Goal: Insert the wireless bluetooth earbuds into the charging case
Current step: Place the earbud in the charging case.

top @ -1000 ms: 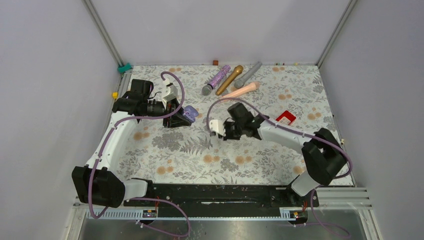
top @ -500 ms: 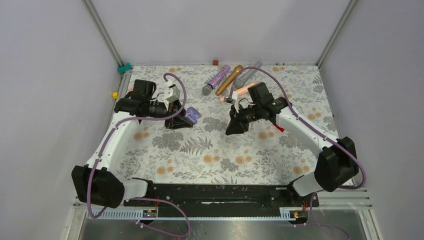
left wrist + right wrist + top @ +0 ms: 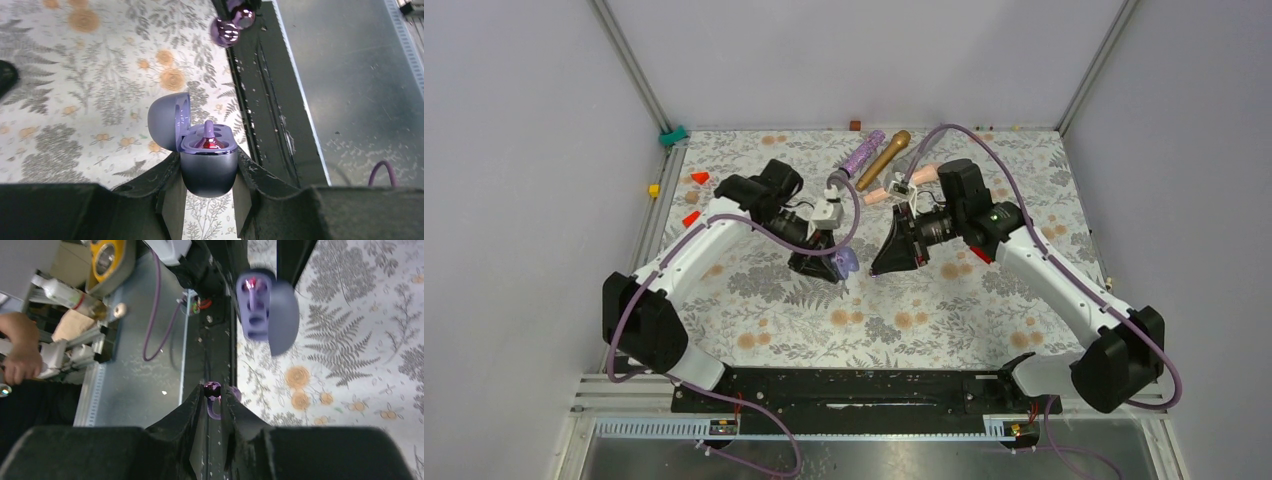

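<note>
My left gripper (image 3: 822,264) is shut on the purple charging case (image 3: 843,262) and holds it above the table's middle. In the left wrist view the case (image 3: 208,170) sits between the pads with its lid (image 3: 167,120) open, and one glossy purple earbud (image 3: 207,142) is seated inside. My right gripper (image 3: 884,260) faces it, a short gap away. In the right wrist view it (image 3: 213,396) is shut on the second purple earbud (image 3: 213,391), with the open case (image 3: 261,307) just ahead. That held earbud also shows in the left wrist view (image 3: 229,29). The black earbuds are out of view.
Purple (image 3: 862,152), gold (image 3: 884,157) and pink (image 3: 902,181) microphones lie at the back centre. Two small red pieces (image 3: 694,198) lie at the left, and a red item (image 3: 980,255) is under the right arm. The black base rail (image 3: 854,385) runs along the front.
My left arm swung right with the case from the left side to the middle. My right gripper rose off the table and turned to face the case.
</note>
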Action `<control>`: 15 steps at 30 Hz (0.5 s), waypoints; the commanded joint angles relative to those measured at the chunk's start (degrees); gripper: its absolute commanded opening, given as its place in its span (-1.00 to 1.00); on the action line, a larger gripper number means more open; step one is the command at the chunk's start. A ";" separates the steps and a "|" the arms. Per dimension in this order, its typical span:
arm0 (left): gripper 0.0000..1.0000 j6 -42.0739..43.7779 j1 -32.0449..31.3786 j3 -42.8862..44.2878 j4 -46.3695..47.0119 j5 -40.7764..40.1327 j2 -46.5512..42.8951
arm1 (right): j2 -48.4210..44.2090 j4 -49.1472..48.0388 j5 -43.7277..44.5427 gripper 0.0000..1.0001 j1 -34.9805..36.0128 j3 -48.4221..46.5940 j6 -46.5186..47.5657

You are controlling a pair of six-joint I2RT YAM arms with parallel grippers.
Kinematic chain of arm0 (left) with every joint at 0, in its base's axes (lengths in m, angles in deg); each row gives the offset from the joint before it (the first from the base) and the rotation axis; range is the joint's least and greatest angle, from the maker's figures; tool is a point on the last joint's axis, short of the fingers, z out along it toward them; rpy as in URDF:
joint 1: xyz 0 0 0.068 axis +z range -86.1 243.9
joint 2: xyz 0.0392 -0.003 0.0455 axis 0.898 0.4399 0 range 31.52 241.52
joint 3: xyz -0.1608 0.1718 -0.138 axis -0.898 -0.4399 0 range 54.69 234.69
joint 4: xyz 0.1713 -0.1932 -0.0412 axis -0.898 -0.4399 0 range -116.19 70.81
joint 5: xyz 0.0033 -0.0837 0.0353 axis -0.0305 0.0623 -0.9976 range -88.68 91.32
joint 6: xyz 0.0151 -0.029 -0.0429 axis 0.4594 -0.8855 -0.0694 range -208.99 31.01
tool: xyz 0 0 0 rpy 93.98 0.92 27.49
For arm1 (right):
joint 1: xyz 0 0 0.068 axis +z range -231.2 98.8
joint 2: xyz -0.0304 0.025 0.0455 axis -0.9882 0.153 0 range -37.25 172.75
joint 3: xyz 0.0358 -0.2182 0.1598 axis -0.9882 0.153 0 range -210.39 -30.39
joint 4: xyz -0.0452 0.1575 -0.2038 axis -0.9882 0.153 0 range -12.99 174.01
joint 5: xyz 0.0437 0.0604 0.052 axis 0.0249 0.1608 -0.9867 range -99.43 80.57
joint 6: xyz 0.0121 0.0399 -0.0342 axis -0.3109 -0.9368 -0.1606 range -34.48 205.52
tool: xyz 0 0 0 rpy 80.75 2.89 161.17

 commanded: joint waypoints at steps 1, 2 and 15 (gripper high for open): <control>-0.97 6.27 -3.80 2.41 -5.12 -0.74 0.93 | -2.98 -17.38 -5.92 -0.64 -0.23 4.21 -15.19; -0.98 6.35 -4.24 2.42 -5.09 -0.39 1.15 | -3.22 -20.72 -6.34 -0.65 -0.23 5.27 -18.01; -1.00 -6.75 -4.86 2.53 5.92 0.86 1.81 | -5.32 -34.50 -5.49 -0.68 -0.07 11.29 -29.28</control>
